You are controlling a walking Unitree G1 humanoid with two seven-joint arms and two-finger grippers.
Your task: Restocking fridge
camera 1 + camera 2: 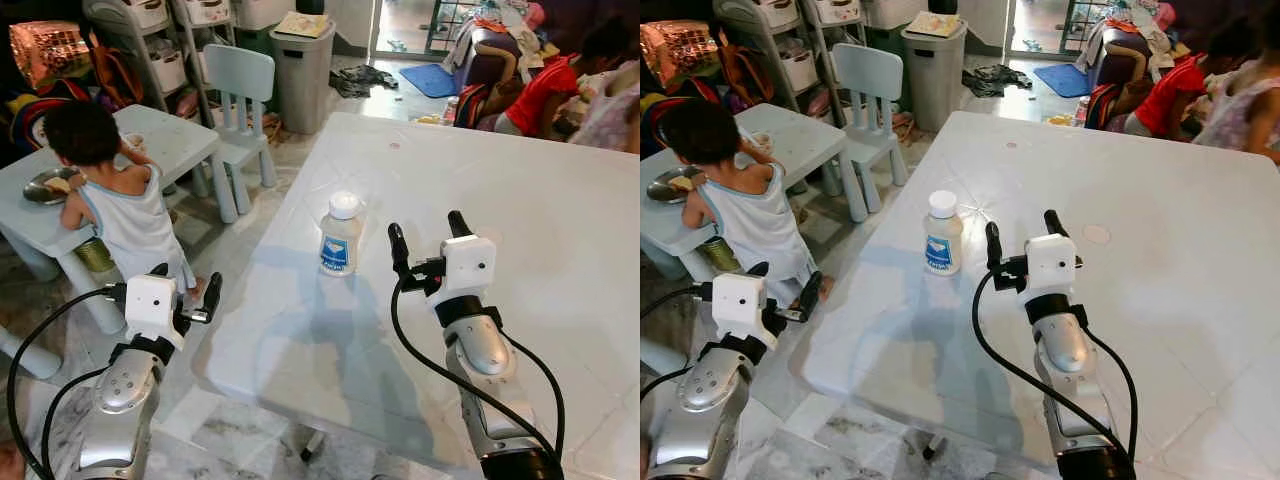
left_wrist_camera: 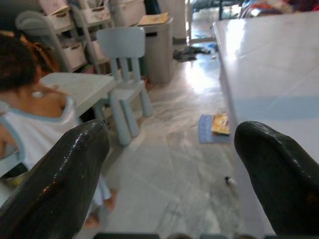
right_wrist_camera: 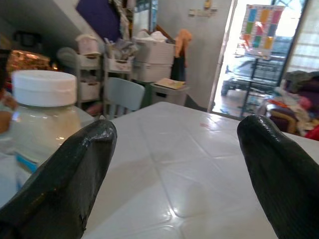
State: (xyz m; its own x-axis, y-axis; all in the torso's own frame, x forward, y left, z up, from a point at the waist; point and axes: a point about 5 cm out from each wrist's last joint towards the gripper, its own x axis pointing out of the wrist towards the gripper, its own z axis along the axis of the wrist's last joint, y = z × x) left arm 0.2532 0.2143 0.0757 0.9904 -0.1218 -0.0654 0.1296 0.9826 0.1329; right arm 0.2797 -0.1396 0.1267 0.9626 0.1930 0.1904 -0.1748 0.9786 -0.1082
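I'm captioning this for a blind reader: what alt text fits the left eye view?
A white-capped bottle stands upright on a white table, with the right gripper open just beside it, not touching. The left gripper hangs open off the table's edge, near a child at a small table.

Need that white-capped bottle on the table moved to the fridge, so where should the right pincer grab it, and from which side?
Grip the bottle around its body, below the white cap. It stands upright, just left of the open right pincer, so come in sideways from the bottle's right, level with the table.
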